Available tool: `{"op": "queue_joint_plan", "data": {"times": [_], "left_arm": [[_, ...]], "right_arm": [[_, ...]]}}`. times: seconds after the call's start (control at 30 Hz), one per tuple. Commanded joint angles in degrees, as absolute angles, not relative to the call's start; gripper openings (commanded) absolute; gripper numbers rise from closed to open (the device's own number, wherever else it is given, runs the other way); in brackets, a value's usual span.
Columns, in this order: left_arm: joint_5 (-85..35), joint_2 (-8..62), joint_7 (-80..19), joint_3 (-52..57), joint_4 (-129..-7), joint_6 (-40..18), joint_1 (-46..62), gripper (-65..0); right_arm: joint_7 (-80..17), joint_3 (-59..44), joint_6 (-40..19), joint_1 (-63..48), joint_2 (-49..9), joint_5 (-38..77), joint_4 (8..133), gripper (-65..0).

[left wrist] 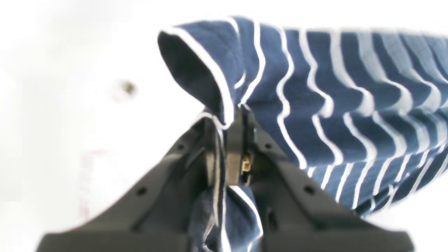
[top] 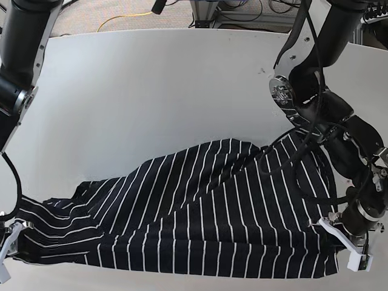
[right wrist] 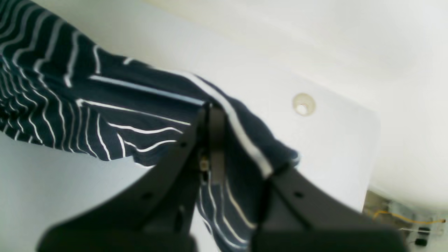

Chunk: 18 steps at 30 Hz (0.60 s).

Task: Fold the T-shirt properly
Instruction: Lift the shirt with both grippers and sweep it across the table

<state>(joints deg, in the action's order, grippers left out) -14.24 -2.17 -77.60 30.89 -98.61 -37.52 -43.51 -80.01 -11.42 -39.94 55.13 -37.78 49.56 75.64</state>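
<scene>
The T-shirt (top: pixel 200 218), dark with thin white stripes, is spread wide across the near half of the white surface (top: pixel 151 85), stretched between my two hands and sagging in folds through its middle. Its far edge rises in a rumpled ridge toward the centre of the surface, while the near edge runs roughly straight along the front. My left hand (left wrist: pixel 232 140) is pressed together on a bunched edge of the cloth: in the left wrist view the fabric is pinched between the dark fingers (left wrist: pixel 233 157), with a fold looping up above them and more cloth hanging below. In the base view this left hand (top: pixel 350 245) sits at the shirt's near corner on that view's right. My right hand (right wrist: pixel 210 140) is likewise clamped shut on the T-shirt (right wrist: pixel 105 115), a broad white-edged hem running over the finger and the striped cloth trailing away to the left, lifted off the surface. In the base view the right hand (top: pixel 7 254) is at the very edge of the picture, at the shirt's opposite near corner. A small round hole (right wrist: pixel 303 104) marks the surface beyond the right hand.
</scene>
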Motion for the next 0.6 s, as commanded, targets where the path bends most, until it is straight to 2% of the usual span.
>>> {"op": "queue_joint_plan", "data": {"times": [0.0, 0.2, 0.37, 0.57], "left_arm": [[-15.08, -1.45, -76.79, 30.64, -101.93, -37.76, -46.73, -64.6], [-14.99, 2.86, -80.0, 31.78, -106.15, -37.76, -56.13, -64.6], [-15.08, 6.2, -80.0, 32.92, -101.85, -37.76, -64.22, -64.6], [-15.25, 6.9, -80.0, 33.01, -100.18, -37.85, -62.9, -64.6]], "right_arm": [[-77.93, -9.1, -40.0, 61.49, -39.78, 50.42, 74.68, -65.0], [-78.37, -2.59, -40.0, 74.8, -42.07, 50.59, 69.67, -65.0], [-79.52, 2.15, -40.0, 74.8, -42.68, 50.77, 68.44, -65.0], [-80.0, 2.33, -40.0, 74.8, -42.77, 50.86, 68.7, -65.0]]}}
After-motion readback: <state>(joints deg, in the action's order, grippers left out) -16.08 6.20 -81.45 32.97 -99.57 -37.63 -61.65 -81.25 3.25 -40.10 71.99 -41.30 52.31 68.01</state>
